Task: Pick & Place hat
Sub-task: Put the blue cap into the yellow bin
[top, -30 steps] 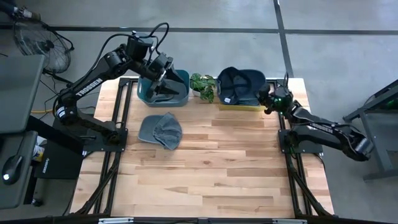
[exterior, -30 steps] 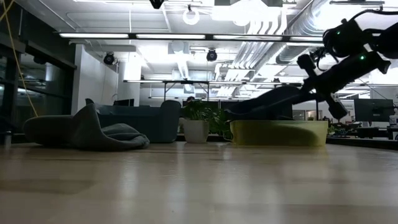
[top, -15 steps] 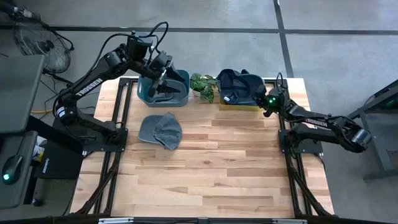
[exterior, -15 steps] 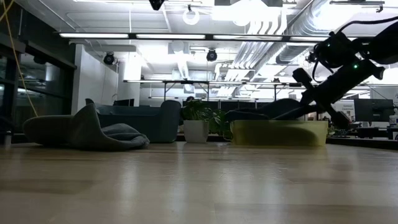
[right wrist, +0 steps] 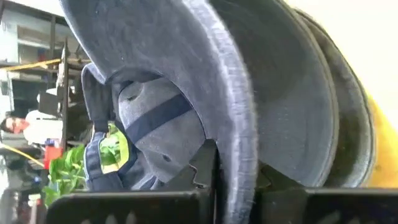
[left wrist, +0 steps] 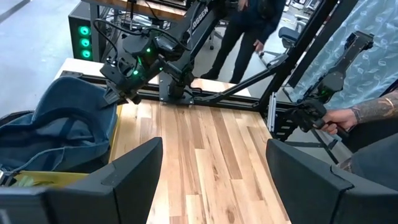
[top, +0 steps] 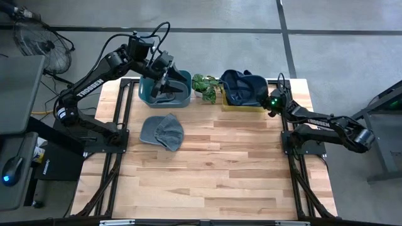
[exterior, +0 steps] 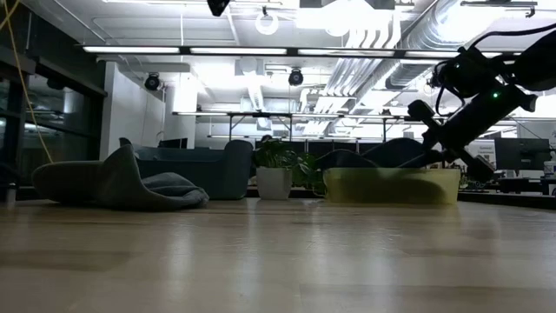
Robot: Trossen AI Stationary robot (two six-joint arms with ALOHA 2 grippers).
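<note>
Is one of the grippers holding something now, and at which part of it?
The right gripper pinches the blue hat by its brim, over the yellow bin. The left gripper holds nothing.

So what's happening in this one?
The right gripper has its jaws pinched on the brim of a navy cap sitting in the yellow bin at the table's back edge. The left gripper hangs open over the teal bin. A grey cap lies on the table.
</note>
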